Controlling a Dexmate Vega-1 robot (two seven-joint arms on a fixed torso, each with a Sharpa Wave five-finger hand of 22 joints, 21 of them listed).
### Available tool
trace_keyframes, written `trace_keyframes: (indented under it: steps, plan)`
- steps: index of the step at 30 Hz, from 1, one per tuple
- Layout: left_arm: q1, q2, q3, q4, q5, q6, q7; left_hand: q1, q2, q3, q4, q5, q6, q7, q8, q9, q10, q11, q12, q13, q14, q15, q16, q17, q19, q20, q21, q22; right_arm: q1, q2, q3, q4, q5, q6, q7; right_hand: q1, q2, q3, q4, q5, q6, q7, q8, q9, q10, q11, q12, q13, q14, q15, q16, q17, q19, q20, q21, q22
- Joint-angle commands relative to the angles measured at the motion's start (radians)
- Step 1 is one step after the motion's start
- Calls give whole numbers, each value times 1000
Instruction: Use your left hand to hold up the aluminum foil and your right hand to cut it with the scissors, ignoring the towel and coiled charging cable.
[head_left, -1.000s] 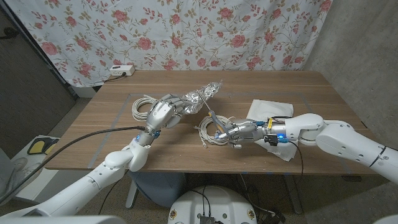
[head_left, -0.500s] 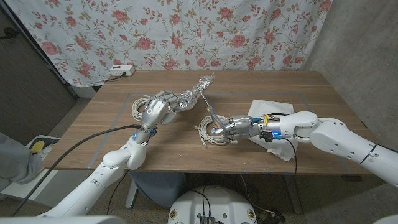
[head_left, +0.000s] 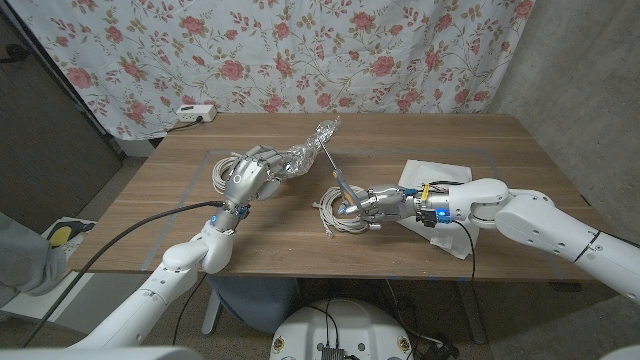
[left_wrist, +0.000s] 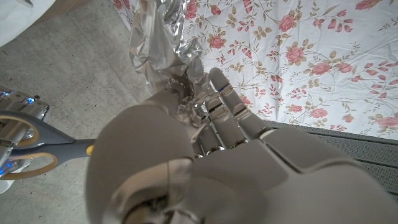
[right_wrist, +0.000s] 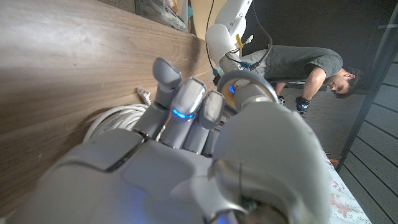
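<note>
My left hand (head_left: 250, 178) grips one end of a crumpled strip of aluminum foil (head_left: 303, 153) and holds it above the table, its free end pointing up and away. In the left wrist view the foil (left_wrist: 155, 43) rises out of the partly closed fingers (left_wrist: 217, 106). My right hand (head_left: 383, 207) holds the scissors (head_left: 340, 185) by their handles, blades slanting up toward the foil's underside. Whether the tips touch the foil I cannot tell. The scissors' grey and orange handles (left_wrist: 37, 149) show in the left wrist view.
A coiled white cable (head_left: 335, 217) lies under my right hand on the wooden table (head_left: 500, 140). Another white coil (head_left: 222, 172) sits behind my left hand. A white towel (head_left: 437, 178) lies beside my right forearm. A power strip (head_left: 195, 113) sits at the far left edge. A person (right_wrist: 311, 65) leans in at the left side of the table.
My left hand has drawn back toward the left with the foil, whose free end now stands higher and steeper. My right hand has edged left with the scissors.
</note>
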Motion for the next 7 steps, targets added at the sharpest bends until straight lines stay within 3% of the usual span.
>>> trace_keyframes:
  steps: [1, 7]
  plan:
    - [3, -1, -6, -6, 9, -9, 0, -2, -2, 6, -4, 0, 7, 4, 7, 2, 13, 0, 0, 1, 10, -1, 6, 5, 0, -1, 8, 1, -16, -11, 10, -18, -4, 6, -22, -10, 3, 16, 2, 4, 102, 66, -9, 8, -2, -6, 3, 2, 9, -2, 2, -1, -2, -102, 0, 0]
    - [6, 0, -6, -3, 14, -14, 0, -2, -1, 7, -4, -1, 8, 4, 7, 1, 15, -1, 0, 2, 12, -1, 7, 6, -1, 0, 11, -1, -30, -13, 14, -20, -4, 19, -30, -14, 2, 23, 2, 3, 103, 68, -14, 15, -2, -6, 3, 2, 8, -2, 2, -1, -10, -103, -2, -5]
